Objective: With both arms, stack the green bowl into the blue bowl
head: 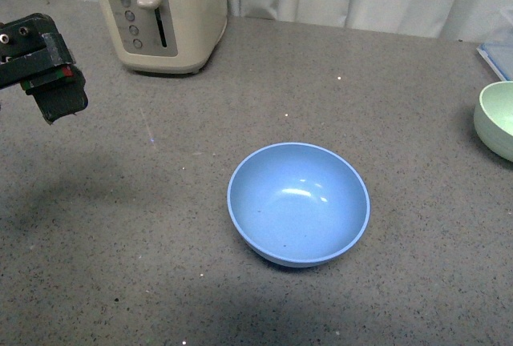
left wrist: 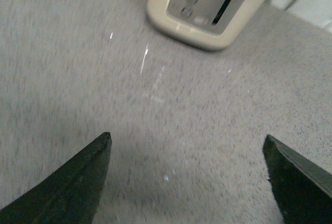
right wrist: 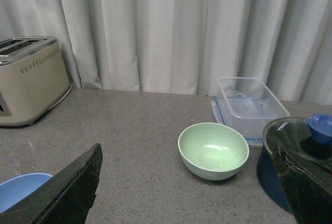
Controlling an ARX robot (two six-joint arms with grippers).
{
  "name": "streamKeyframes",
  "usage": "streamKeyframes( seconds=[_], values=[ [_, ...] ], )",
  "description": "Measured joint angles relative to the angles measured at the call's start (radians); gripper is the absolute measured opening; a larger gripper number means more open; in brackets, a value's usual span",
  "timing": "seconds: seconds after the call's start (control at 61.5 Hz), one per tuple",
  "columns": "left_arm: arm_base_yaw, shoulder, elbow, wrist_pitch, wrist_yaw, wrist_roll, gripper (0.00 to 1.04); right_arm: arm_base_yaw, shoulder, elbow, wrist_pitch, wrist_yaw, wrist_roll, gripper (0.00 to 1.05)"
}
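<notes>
Green bowl (right wrist: 213,150) sits on the worktop (head: 160,242) well right of the blue bowl (head: 298,202), left claw (left wrist: 187,137) and right claw (right wrist: 187,149) both gaping wide and empty; it looks like light, stiff, slickish plastic, so I'd pinch its rim.

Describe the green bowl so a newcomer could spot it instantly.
From the cream toaster at the back left, look across to the table's far right. The green bowl sits there, beside a clear plastic box and a lidded dark-blue pot. It is pale mint and empty, unlike the blue bowl mid-table.
</notes>
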Motion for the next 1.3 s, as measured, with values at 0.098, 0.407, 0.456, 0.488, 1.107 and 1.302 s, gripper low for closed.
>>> streamKeyframes(
  seconds=[0.098, 0.407, 0.456, 0.488, 1.107, 1.302],
  values=[
    [0.019, 0.047, -0.139, 0.407, 0.018, 0.190, 0.73, 0.000, 0.000, 0.000, 0.000, 0.000, 0.000, 0.96],
    [0.097, -0.240, -0.315, 0.505, 0.085, 0.351, 0.14, 0.000, 0.000, 0.000, 0.000, 0.000, 0.000, 0.96],
    [0.107, -0.332, -0.320, 0.408, 0.094, 0.354, 0.04, 0.000, 0.002, 0.000, 0.000, 0.000, 0.000, 0.96],
    [0.113, -0.389, -0.326, 0.364, 0.100, 0.357, 0.04, 0.000, 0.001, 0.000, 0.000, 0.000, 0.000, 0.96],
    [0.203, -0.955, -0.410, -0.083, 0.187, 0.365, 0.04, 0.000, 0.000, 0.000, 0.000, 0.000, 0.000, 0.96],
    [0.203, -1.081, -0.411, -0.199, 0.187, 0.365, 0.04, 0.000, 0.000, 0.000, 0.000, 0.000, 0.000, 0.96]
  ],
)
